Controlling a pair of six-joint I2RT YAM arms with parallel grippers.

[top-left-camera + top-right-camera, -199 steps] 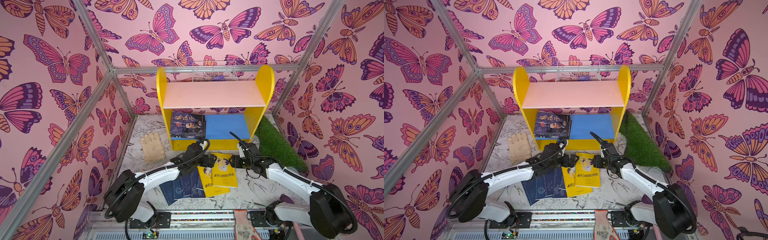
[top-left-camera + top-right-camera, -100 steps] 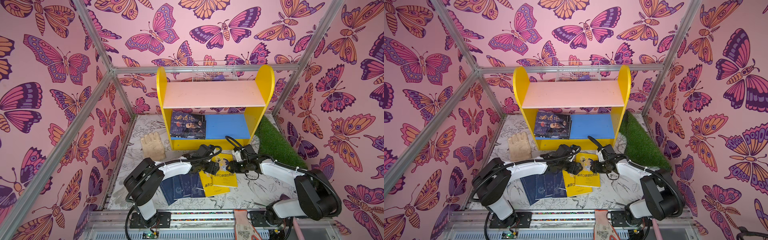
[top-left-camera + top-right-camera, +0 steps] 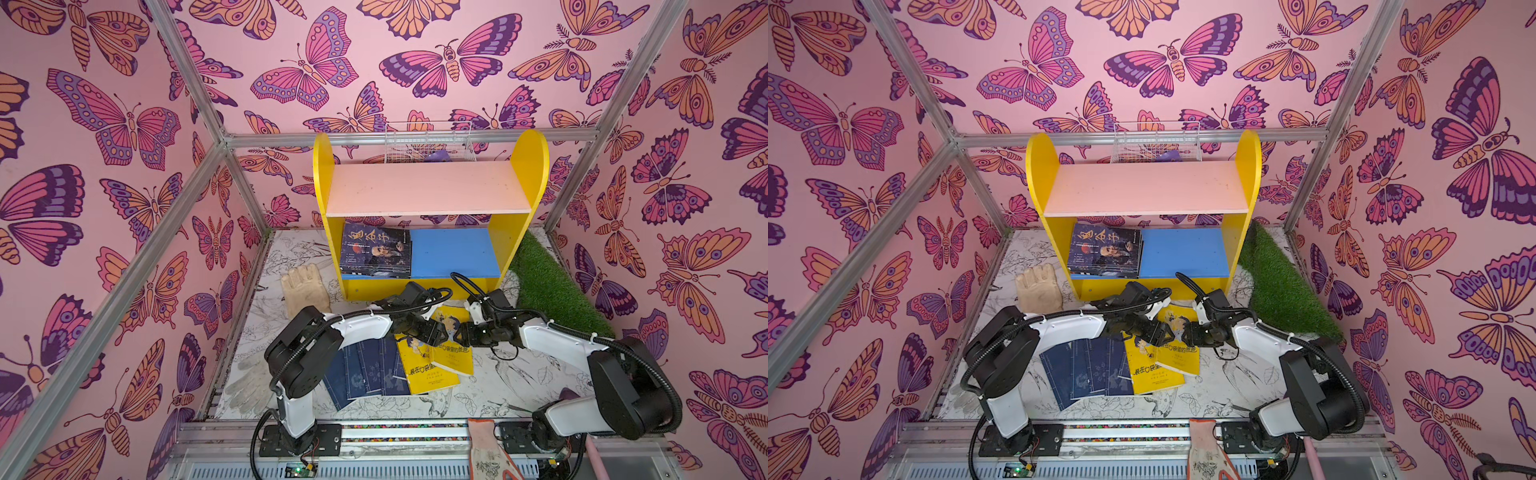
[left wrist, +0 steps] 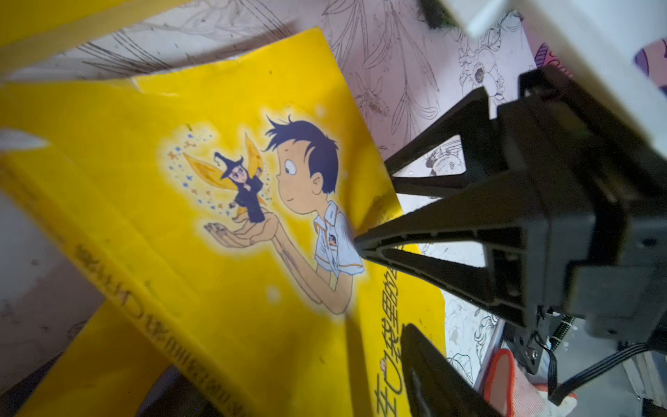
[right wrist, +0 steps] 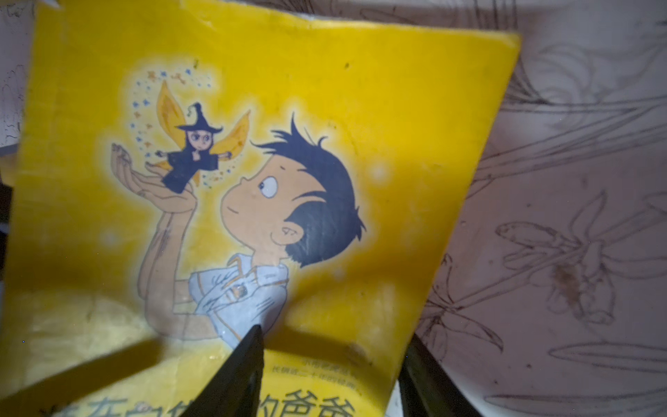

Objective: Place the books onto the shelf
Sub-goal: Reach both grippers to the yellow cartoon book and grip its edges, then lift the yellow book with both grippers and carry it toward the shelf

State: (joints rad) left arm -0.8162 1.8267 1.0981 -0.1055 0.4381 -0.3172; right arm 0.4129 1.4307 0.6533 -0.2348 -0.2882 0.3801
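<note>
Left wrist view: the right gripper was seen with its jaws partly apart, astride the edge of a thin bright-yellow cartoon-boy paperback that faced it. One fingertip was set on the printed shirt, and the other was held past the edge over the line-drawn flower tablecloth. Nothing was seen to be pinched. Of the left gripper, only one dark finger was shown, over the title line, so its opening could not be told. It was placed at the opposite side of the same paperback, just beside the right gripper.

The task was judged to be early. In both top views a stack of dark blue-black books with white characters was already laid flat on the blue lower board of the small yellow-sided two-tier shelf, ahead of both grippers. The pale pink upper board was bare. Left on the table were a fan of thin navy paperbacks beneath the left arm, a second yellow paperback, and the one between the grippers, laid partly over it.

That paperback's long axis was aligned from the shelf toward the arm bases, slightly slanted. Its picture end was pointed at the shelf, its title end away. The edge at the right gripper was judged to be lifted a little.
</note>
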